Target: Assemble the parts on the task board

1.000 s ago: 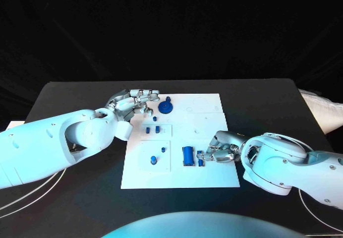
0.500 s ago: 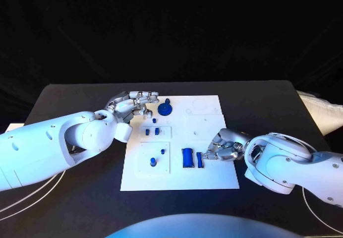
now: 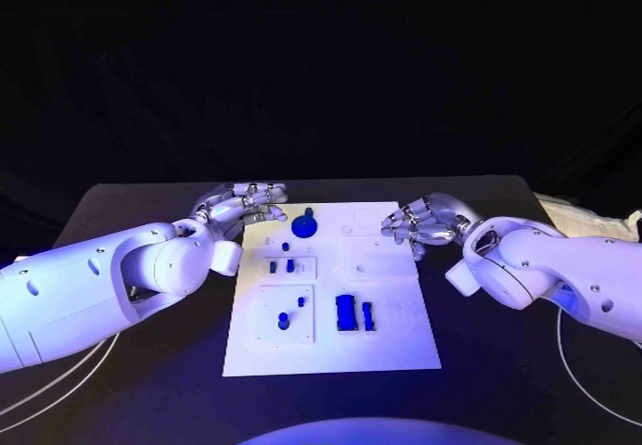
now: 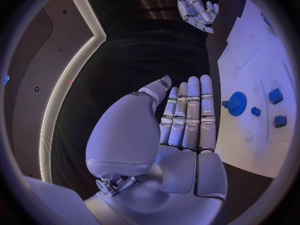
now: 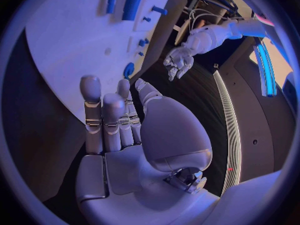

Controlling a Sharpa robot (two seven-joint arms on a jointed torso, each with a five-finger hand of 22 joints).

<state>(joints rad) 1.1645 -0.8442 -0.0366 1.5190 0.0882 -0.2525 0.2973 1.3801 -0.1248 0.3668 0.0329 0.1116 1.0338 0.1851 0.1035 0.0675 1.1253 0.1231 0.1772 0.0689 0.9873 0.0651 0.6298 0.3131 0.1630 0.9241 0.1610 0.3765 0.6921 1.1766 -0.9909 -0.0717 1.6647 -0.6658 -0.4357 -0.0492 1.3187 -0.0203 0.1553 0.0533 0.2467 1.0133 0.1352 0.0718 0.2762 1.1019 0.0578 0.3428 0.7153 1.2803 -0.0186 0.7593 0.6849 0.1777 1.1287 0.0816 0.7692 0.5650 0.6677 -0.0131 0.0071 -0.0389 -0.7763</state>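
The white task board (image 3: 388, 343) lies mid-table. On it a blue gear (image 3: 303, 225) stands near the far left corner, with small blue pegs (image 3: 282, 266) just in front of it. A blue block (image 3: 345, 311) and a thin blue bar (image 3: 368, 315) lie side by side near the middle, and two small blue pieces (image 3: 284, 321) sit to their left. My left hand (image 3: 248, 204) hovers by the board's far left corner next to the gear (image 4: 236, 104), fingers straight and holding nothing (image 4: 187, 115). My right hand (image 3: 421, 222) is over the board's far right edge, also empty (image 5: 119, 120).
White cables (image 3: 54, 380) loop on the black table at the front left, and another cable (image 3: 569, 362) runs at the front right. A pale object (image 3: 589, 215) lies at the table's right edge.
My right hand has left the thin blue bar near the board's middle and moved away to the board's far right edge. The bar stays beside the block. My left hand has barely moved.
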